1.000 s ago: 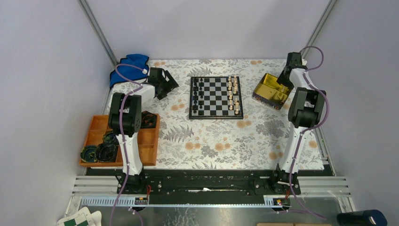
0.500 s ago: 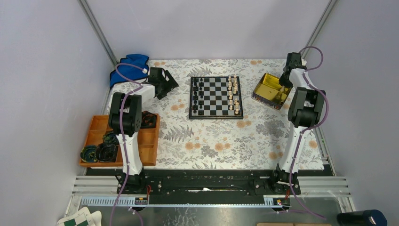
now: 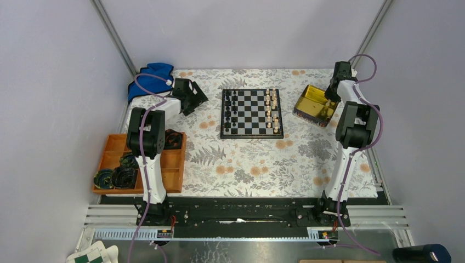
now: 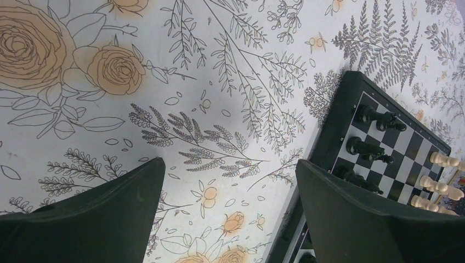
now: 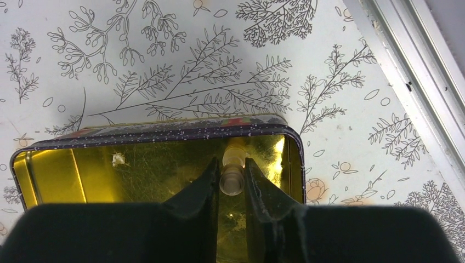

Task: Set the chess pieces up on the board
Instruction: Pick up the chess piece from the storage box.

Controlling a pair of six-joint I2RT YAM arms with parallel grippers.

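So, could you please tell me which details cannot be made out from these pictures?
- Right wrist view: which kind the pale light-wood chess piece in the gold rectangular tin is; the right fingers cover its sides.
- Top view: the tiny pieces on the black-and-white checkered board are too small to identify.
- Left wrist view: the frame edge and the left fingers cut off most of the board.
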